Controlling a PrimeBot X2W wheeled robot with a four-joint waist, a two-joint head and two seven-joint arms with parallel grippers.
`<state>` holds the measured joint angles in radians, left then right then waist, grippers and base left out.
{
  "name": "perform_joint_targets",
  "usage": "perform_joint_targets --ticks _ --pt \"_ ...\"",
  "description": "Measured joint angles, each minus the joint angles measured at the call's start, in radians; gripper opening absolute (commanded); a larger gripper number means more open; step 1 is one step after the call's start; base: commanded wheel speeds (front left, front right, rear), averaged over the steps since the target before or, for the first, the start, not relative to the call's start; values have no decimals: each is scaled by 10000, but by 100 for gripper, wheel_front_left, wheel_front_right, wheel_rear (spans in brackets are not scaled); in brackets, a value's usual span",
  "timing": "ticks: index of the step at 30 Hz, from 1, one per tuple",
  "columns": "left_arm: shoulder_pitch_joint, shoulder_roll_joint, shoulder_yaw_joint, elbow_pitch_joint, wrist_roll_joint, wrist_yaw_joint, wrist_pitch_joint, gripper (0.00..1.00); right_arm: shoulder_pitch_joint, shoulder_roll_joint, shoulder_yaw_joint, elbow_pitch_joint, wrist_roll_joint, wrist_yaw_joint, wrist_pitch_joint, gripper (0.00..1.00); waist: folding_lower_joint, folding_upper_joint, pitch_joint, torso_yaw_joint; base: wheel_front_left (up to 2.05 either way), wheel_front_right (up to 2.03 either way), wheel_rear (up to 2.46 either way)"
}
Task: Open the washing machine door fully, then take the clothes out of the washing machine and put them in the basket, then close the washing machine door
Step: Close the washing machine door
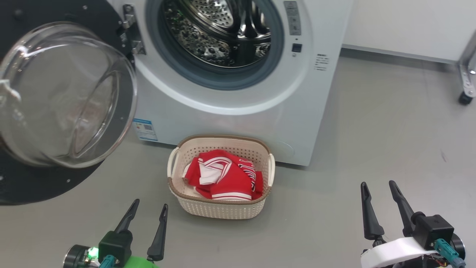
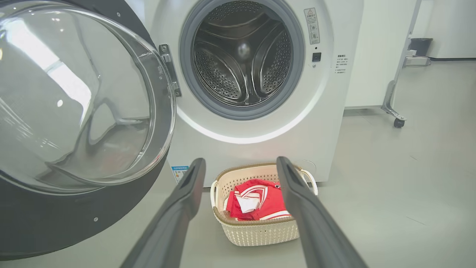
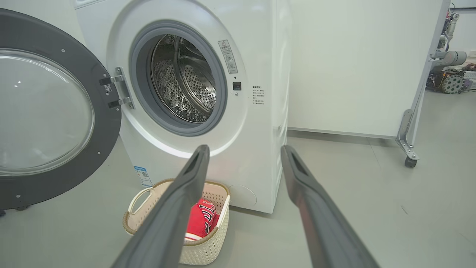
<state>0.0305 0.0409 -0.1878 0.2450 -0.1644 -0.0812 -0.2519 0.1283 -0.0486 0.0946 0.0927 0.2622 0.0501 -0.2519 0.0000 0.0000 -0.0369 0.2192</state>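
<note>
Red-and-white clothes crumpled in cream perforated basket, brown woven rim, on grey floor just before white washing machine. Steel drum glossy, holed. Round black-ringed washing machine door, bulging glass bowl, swung wide. Left jaws, right jaws spread wide, empty.

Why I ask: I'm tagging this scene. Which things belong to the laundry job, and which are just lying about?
Job: washer, door, clothes, basket.
Lying about: wheeled frame, dark box.
</note>
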Motion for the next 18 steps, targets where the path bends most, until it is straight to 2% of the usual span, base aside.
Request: perform_joint_targets --ticks 18 --pt "167 163 474 -244 75 291 0 100 -100 48 794 65 0 207 0 100 0 0 -131 2302 0 0 0"
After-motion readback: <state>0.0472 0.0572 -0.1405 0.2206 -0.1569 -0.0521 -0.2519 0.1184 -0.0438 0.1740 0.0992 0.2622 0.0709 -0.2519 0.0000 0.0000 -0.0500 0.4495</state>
